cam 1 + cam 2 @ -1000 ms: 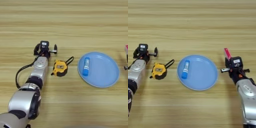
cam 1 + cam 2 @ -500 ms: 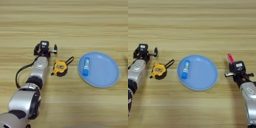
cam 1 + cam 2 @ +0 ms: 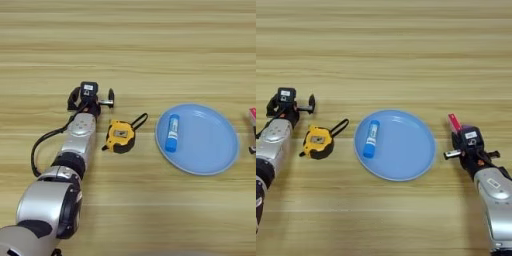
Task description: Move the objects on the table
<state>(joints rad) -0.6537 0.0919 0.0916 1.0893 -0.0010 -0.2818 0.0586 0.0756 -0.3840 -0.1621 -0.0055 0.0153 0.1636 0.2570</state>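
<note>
The blue tube (image 3: pixel 371 138) lies in the left half of a round blue plate (image 3: pixel 418 150) at the table's middle, its paler end pointing away from me. Right of the plate, my right gripper (image 3: pixel 460 132) is shut on the flat pack (image 3: pixel 454 121). The pack stands up out of the fingers, and only its red edge shows. At the far left my left gripper (image 3: pixel 90 98) rests on the wooden table (image 3: pixel 150 45), apart from every object.
A yellow tape measure (image 3: pixel 120 136) with a black wrist loop lies between the left gripper and the plate. My left arm (image 3: pixel 75 150) runs along the table from the near left corner.
My right gripper has drawn back toward me with the pack and now sits a little closer to the plate's right rim. The left arm, tape measure, tube and plate have not moved.
</note>
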